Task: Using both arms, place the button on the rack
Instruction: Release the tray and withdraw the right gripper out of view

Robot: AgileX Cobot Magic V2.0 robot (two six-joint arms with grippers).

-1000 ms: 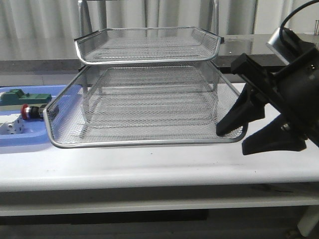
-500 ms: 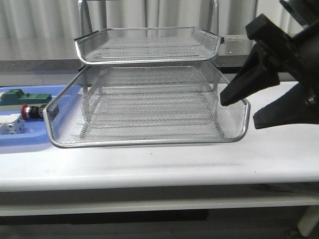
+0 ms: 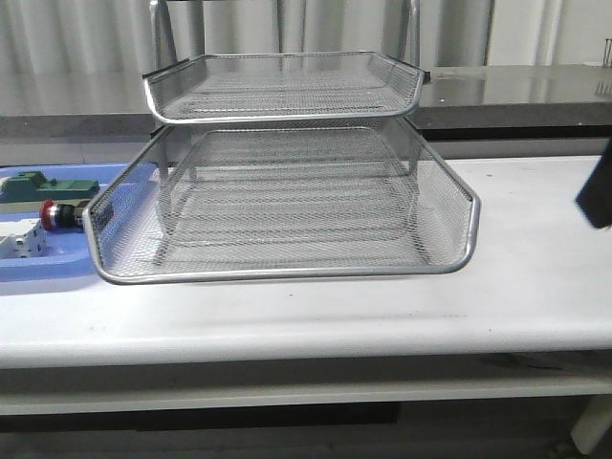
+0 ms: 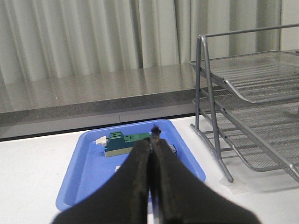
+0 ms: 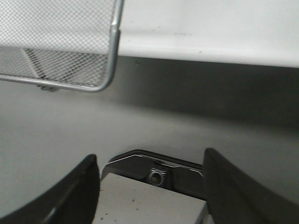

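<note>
The button [image 3: 54, 212], red-headed with a dark body, lies in the blue tray [image 3: 57, 268] at the far left of the front view. The silver mesh rack [image 3: 287, 143] stands mid-table with its bottom tray [image 3: 287, 273] drawn out toward the front. My left gripper [image 4: 152, 138] is shut with nothing between its fingers, held short of the blue tray [image 4: 79, 172]; its fingers hide the button. My right gripper [image 5: 150, 157] is open and empty, off the rack's tray corner [image 5: 112, 60]. Only a black piece of the right arm [image 3: 597, 197] shows at the front view's right edge.
A green block [image 3: 43, 186] and a white block [image 3: 19, 245] share the blue tray with the button; the green block [image 4: 125, 142] lies just beyond my left fingertips. The rack's legs [image 4: 212, 116] stand right of the tray. A grey ledge [image 3: 516, 91] and curtains run behind the table.
My right gripper has pulled away from the drawn-out tray's front right corner, going up and to the right, almost out of the front view. The rack and tray items have not moved.
</note>
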